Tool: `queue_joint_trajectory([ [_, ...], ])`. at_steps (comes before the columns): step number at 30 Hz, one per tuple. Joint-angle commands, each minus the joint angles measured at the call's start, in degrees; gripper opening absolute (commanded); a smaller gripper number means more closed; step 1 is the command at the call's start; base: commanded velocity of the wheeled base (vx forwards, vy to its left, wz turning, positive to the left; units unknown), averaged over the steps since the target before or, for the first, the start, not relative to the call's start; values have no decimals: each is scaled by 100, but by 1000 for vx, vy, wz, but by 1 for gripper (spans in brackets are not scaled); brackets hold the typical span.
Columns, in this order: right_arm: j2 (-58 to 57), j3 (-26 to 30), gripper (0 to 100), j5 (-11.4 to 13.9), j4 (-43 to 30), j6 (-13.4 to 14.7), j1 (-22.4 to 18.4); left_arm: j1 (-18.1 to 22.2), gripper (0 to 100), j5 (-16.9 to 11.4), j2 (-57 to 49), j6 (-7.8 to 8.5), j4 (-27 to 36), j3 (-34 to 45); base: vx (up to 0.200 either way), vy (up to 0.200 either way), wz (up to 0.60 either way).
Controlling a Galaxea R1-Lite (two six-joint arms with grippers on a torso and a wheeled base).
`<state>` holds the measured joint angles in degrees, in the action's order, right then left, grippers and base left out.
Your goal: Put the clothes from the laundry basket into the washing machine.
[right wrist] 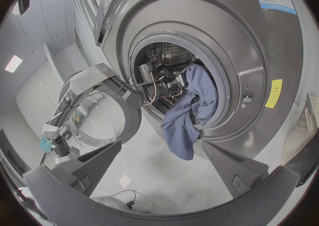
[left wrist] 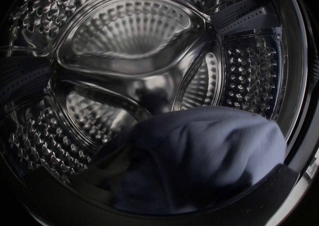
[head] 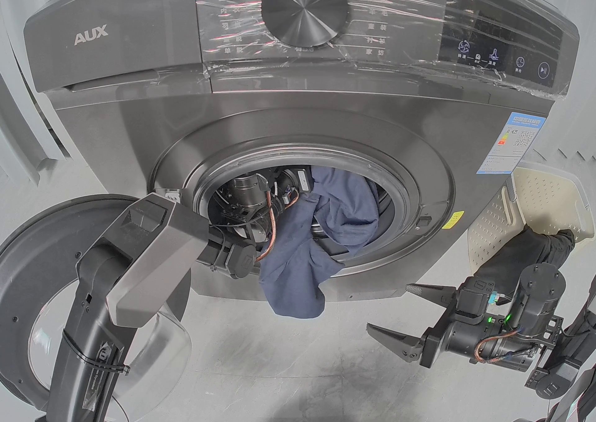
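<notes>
One blue garment (head: 310,237) lies across the lower lip of the washing machine (head: 155,38) opening. Its long axis runs from inside the drum (left wrist: 133,37) out and downward, the loose end hanging toward the floor, the bunched upper end inside the drum. The left tool (head: 297,182) is inside the opening against this cloth; I cannot tell whether it is clamped. The right tool (head: 388,307) hovers low beside the one laundry basket (head: 552,193), its prongs wide apart and holding nothing. One dark garment (head: 528,252) spills over the basket's front edge. That makes two garments. The door (head: 37,280) stands open at the left.
</notes>
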<state>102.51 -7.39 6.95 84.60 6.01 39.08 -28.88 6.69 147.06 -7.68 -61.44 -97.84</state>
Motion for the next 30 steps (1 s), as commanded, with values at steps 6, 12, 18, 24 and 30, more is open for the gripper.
queue_joint_trajectory([
  [6,15,-8,100,8,4,-3,-6,-74,100,7,-300,-120,194,731,0,0,0],
  [12,15,-8,100,-1,4,-3,3,-285,100,-247,-713,-102,519,1698,0,0,0],
  [18,15,-17,100,-1,4,5,29,-399,100,-283,-634,12,554,1918,0,0,0],
  [24,15,-17,100,-1,4,5,29,-329,100,-247,-520,249,572,1909,0,0,0],
  [30,15,-8,100,-1,4,5,29,-197,100,-177,-529,496,660,2006,0,0,0],
])
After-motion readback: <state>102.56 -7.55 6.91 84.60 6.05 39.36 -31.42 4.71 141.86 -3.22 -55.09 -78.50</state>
